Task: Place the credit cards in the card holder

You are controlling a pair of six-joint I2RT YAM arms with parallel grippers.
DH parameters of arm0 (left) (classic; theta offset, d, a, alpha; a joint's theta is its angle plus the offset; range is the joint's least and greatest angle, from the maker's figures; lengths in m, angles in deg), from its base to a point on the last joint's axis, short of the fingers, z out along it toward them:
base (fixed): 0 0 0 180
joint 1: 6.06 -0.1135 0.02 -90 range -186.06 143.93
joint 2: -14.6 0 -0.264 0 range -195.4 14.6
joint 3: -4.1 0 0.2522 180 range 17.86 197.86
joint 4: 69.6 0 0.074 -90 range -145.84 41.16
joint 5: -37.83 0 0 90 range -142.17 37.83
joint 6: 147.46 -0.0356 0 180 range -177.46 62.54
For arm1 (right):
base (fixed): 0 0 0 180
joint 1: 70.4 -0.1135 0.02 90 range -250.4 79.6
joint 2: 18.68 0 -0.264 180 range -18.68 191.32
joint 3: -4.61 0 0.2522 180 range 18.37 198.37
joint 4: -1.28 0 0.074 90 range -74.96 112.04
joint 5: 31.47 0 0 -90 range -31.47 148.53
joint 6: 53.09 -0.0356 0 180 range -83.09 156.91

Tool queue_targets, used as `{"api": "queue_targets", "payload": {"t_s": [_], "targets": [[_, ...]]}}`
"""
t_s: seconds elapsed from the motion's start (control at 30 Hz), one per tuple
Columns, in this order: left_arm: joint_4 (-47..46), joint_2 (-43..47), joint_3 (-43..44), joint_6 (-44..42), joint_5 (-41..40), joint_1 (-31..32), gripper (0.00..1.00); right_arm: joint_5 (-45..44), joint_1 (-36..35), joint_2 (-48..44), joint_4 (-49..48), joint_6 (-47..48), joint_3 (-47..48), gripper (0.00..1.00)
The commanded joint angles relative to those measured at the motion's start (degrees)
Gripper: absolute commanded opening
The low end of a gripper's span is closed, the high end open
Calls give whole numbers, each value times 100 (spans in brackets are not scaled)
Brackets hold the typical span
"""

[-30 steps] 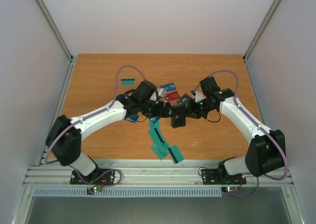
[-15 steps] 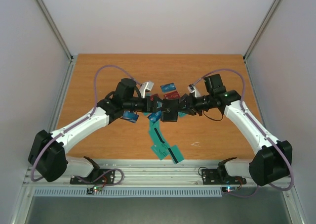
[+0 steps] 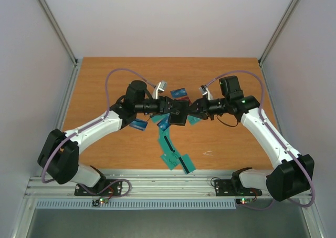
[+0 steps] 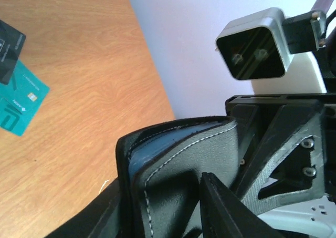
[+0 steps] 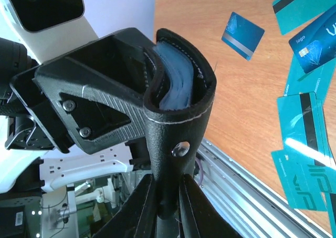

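Observation:
The black card holder hangs above the middle of the table between my two grippers. My right gripper is shut on the holder's snap flap, and the grey-blue inside shows at its top. My left gripper stands round the other side, one finger pressed on the holder's stitched grey face: closing on it. Credit cards lie on the table below: teal ones, a red one, blue ones and a lone teal one.
More cards show beside the holder: blue cards and teal striped cards in the right wrist view, a teal card and a dark card in the left. The metal rail runs along the table's near edge.
My left arm has swung round and its jaws are closing onto the card holder. The holder, held by the right gripper, has moved a little farther back and left.

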Motion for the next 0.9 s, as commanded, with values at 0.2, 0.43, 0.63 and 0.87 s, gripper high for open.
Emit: {"api": "queue_targets", "payload": {"t_s": [0.2, 0.43, 0.63, 0.87], "targets": [[-990, -83, 69, 547, 556, 21, 9, -38, -42, 21, 246, 454, 450, 53], [-890, -47, 481, 1391, 505, 15, 7, 6, -42, 75, 552, 1126, 616, 82], [-1198, -26, 560, 2038, 666, 10, 8, 399, -42, 7, -14, 661, 456, 63], [-1774, 82, 342, 2379, 657, -121, 8, 1119, -42, 33, -951, 7, 298, 50]]}}
